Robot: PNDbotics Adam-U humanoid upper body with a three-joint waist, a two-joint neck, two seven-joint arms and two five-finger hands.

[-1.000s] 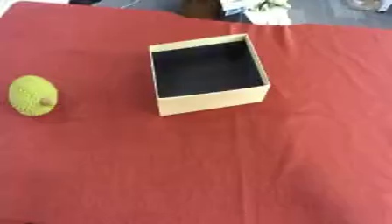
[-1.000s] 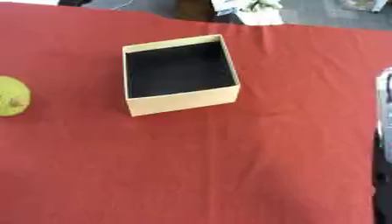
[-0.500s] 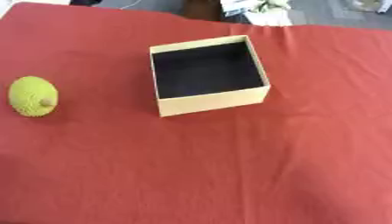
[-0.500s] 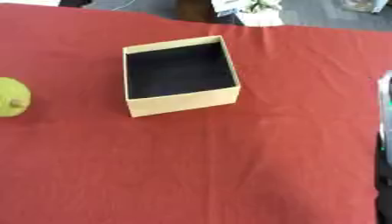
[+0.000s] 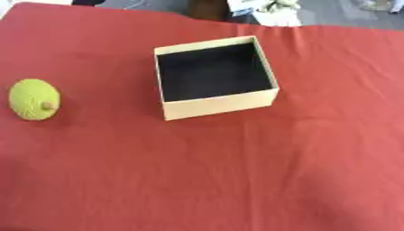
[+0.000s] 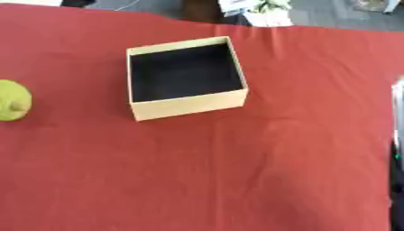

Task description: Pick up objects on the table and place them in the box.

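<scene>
Nothing on the table has moved since a second ago. Neither hand shows, so their state cannot be told. The yellow-green fruit [image 5: 34, 99] lies well left of the open box [image 5: 215, 77], its stem pointing toward it; I judge the left arm nearer. Only the right eye view shows a silver-black strip [image 6: 397, 149] far right of the box.

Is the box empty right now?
Empty: the box shows only its dark bottom, and the green fruit lies on the cloth to its left.

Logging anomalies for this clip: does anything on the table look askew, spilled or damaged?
Only slightly: the open box sits rotated against the red cloth. It looks empty and undamaged. The yellow-green fruit-like object lies apart, to the box's left. Nothing spilled.
</scene>
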